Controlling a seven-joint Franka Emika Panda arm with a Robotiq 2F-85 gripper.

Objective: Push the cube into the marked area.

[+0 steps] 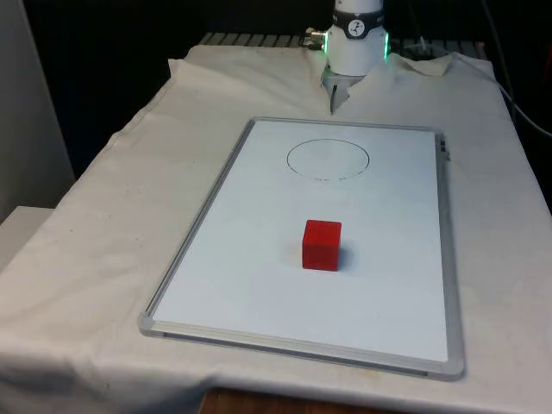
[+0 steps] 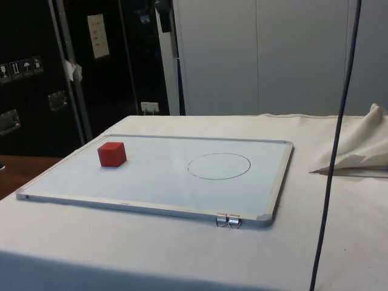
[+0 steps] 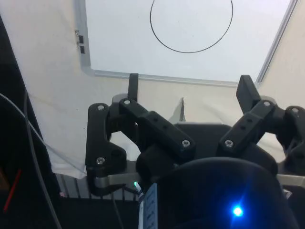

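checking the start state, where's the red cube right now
The red cube sits on the whiteboard, outside the drawn circle, on the board's half nearer the front camera.

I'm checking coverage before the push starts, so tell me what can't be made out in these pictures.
- Red cube: its far faces are turned away from the front view.
- Whiteboard: the wrist view's edges cut off most of it, and the drawn circle is cut off at the top.
- Pincer: open over the white cloth; its fingertips are partly hidden by its own linkage.
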